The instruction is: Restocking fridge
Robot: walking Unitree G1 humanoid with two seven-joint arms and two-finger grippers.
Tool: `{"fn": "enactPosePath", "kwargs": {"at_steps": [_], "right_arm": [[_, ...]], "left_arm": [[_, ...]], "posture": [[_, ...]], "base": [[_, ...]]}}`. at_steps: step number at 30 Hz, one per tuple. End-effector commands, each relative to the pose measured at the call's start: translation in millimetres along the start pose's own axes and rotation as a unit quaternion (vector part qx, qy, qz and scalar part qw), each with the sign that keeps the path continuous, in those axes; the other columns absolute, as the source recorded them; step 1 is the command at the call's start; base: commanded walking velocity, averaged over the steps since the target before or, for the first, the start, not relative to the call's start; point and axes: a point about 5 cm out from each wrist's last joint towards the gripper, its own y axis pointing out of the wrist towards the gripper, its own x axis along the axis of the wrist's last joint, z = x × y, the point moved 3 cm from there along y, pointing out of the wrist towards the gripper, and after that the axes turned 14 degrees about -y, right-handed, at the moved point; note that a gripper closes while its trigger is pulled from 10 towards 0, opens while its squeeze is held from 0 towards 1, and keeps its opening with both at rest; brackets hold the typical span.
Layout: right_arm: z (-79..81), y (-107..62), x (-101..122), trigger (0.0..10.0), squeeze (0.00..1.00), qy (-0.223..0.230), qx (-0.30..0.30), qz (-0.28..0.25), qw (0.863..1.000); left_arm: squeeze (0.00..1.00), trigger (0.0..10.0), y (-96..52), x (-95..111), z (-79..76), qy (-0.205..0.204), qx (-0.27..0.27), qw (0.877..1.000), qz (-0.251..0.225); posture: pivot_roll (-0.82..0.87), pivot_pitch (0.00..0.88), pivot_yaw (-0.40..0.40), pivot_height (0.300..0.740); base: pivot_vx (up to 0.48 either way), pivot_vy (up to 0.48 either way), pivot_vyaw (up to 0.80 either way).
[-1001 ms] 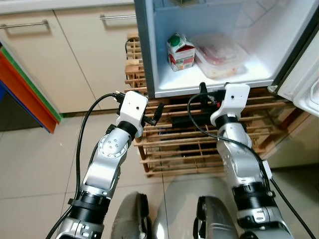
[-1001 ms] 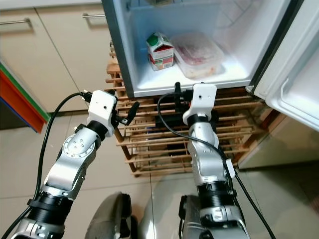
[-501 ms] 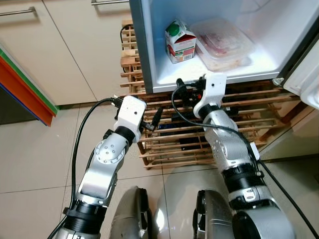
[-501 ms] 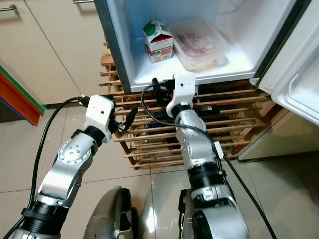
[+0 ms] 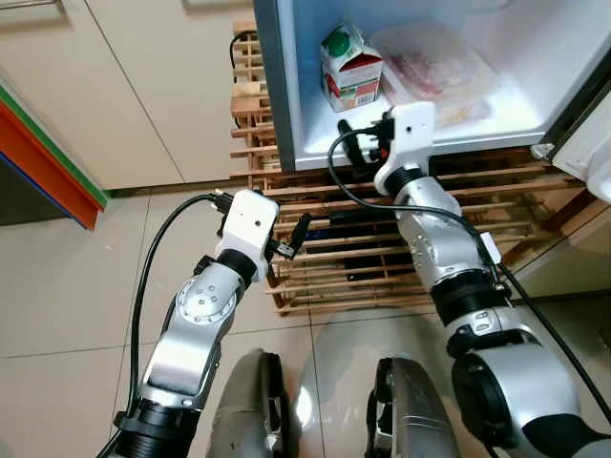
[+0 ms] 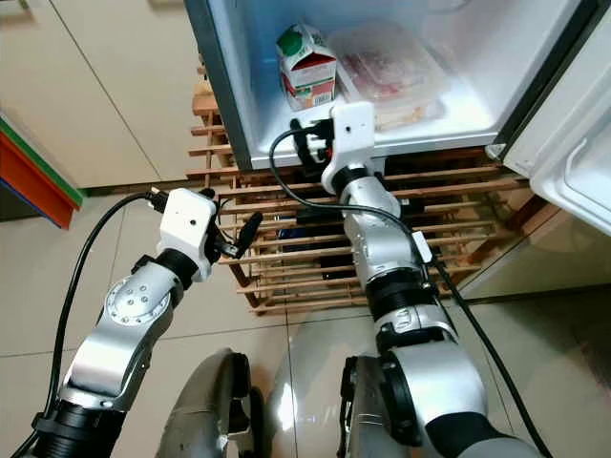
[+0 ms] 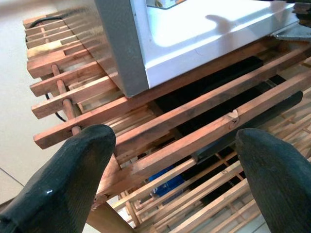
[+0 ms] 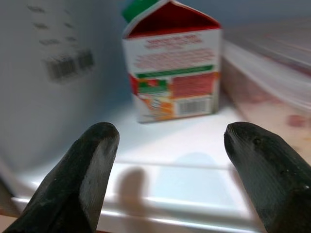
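A red and white carton with a green cap [image 5: 350,69] stands upright on the bottom shelf [image 5: 420,143] of the open fridge. Beside it lies a clear plastic box of food [image 5: 439,72]. My right gripper [image 5: 349,149] is open at the shelf's front lip, pointing at the carton [image 8: 172,80], a short way from it and holding nothing. My left gripper [image 5: 299,232] is open and lower down, in front of the wooden rack [image 7: 184,116] under the fridge, with nothing between its fingers [image 7: 73,174].
The slatted wooden rack [image 5: 382,248] carries the fridge and holds dark items and a cable. Beige cabinets [image 5: 143,86] stand to the left, with an orange and green board [image 5: 48,153] leaning there. The open fridge door [image 5: 592,153] is at the right. Tiled floor lies below.
My right gripper has moved forward at the fridge shelf's front edge, facing the carton. The left gripper has hardly moved. The camera has shifted a little.
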Motion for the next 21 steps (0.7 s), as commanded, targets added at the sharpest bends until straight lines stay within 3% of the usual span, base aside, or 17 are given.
{"fn": "enactPosePath", "kwargs": {"at_steps": [1,6,9,17,21], "right_arm": [[-10.6,-0.5,1,10.0,0.00,-0.020,-0.017,-0.004,1.000],[-24.6,-3.5,0,10.0,0.00,-0.062,-0.040,-0.009,0.997],[-46.3,-7.8,0,10.0,0.00,-0.129,-0.076,-0.014,0.989],[-64.4,-11.4,2,10.0,0.00,-0.195,-0.095,-0.017,0.976],[-81.5,-13.2,5,10.0,0.00,-0.254,-0.119,-0.016,0.960]], "left_arm": [[0.00,10.0,-3.9,-2,-0.1,0.004,0.003,1.000,0.006],[0.00,10.0,-3.6,-2,-1.1,0.002,0.004,1.000,0.006],[0.00,10.0,-2.8,-3,-3.6,-0.003,0.003,1.000,0.007],[0.00,10.0,-1.9,-3,-5.8,-0.008,0.001,1.000,0.008],[0.00,10.0,-1.7,-3,-6.3,-0.011,0.001,1.000,0.008]], "posture": [[0.19,0.248,0.062,0.645],[0.18,0.251,0.059,0.645],[0.17,0.258,0.058,0.645],[0.16,0.259,0.056,0.645],[0.16,0.260,0.057,0.645]], "base": [[0.000,0.000,0.00],[0.000,0.000,0.00],[0.000,0.000,0.00],[0.000,0.000,0.00],[0.000,0.000,0.00]]}}
